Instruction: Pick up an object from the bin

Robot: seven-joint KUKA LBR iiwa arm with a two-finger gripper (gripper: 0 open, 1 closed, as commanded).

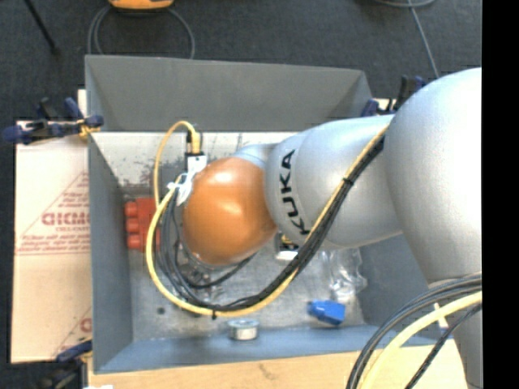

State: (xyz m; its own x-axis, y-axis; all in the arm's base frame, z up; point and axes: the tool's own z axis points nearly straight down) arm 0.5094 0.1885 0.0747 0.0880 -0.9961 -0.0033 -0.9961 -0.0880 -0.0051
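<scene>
My gripper (pixel 193 267) shows as a dark body low in the bin's left half, mostly hidden from above by the arm's fittings. A red blocky thing (pixel 139 224) lies just to its left, against the bin's left wall. A small round grey cap-like thing (pixel 242 328) rests by the front wall, a little to the gripper's right. What lies directly under the gripper is hidden.
A blue piece (pixel 327 311) lies at the front right, with a crumpled clear plastic thing (pixel 341 275) just behind it. A small white and yellow thing (pixel 285 255) peeks out under the arm. The arm with its orange dome and cables spans the bin's middle from the right.
</scene>
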